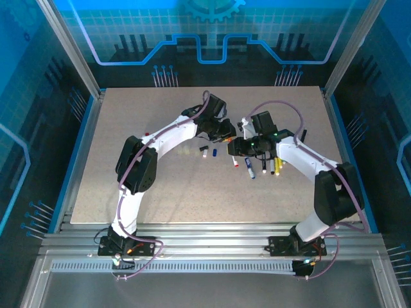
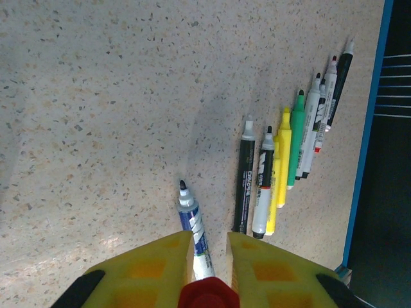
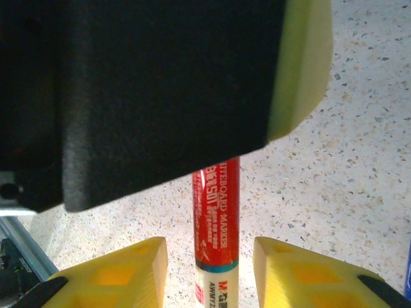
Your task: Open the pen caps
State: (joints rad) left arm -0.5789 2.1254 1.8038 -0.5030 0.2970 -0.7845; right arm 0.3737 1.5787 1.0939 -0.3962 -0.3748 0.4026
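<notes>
Top view: we see the left gripper (image 1: pixel 226 136) and right gripper (image 1: pixel 243 142) meet nose to nose at the table's (image 1: pixel 160 192) centre.

Left wrist: our left gripper pinches one end of the red marker (image 2: pixel 209 296).

Right wrist: the marker runs straight ahead between the right gripper's spread jaws, neither touching its barrel.

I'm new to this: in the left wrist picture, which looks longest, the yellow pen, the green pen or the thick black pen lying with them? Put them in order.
1. Black-barrelled marker with white neck, longest.
2. Yellow plastic marker, slightly shorter.
3. Green plastic marker, shortest-looking; it lies farther from the camera, so its true length is unsure.
</notes>
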